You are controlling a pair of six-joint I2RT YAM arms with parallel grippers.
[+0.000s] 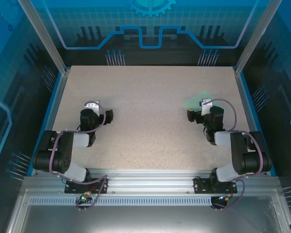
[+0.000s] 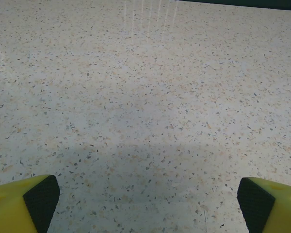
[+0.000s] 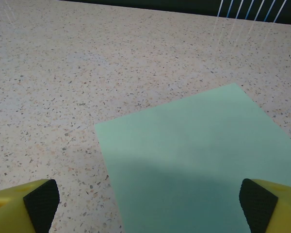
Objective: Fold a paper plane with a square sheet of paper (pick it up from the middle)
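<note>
From above, you see the paper (image 1: 196, 98) lying flat on the right half of the table (image 1: 145, 141), toward the far side and just beyond the right gripper (image 1: 190, 114). The left gripper (image 1: 108, 115) sits over bare tabletop on the left half, well apart from the paper.

On your left wrist camera, the yellow fingers with black pads (image 2: 41, 201) stand spread wide, released, with speckled table between them.

On your right wrist camera, the fingers (image 3: 41, 201) are likewise spread wide and grip nothing. The paper lies flat ahead of and between them, one corner pointing away, and its right side runs off the frame.
</note>
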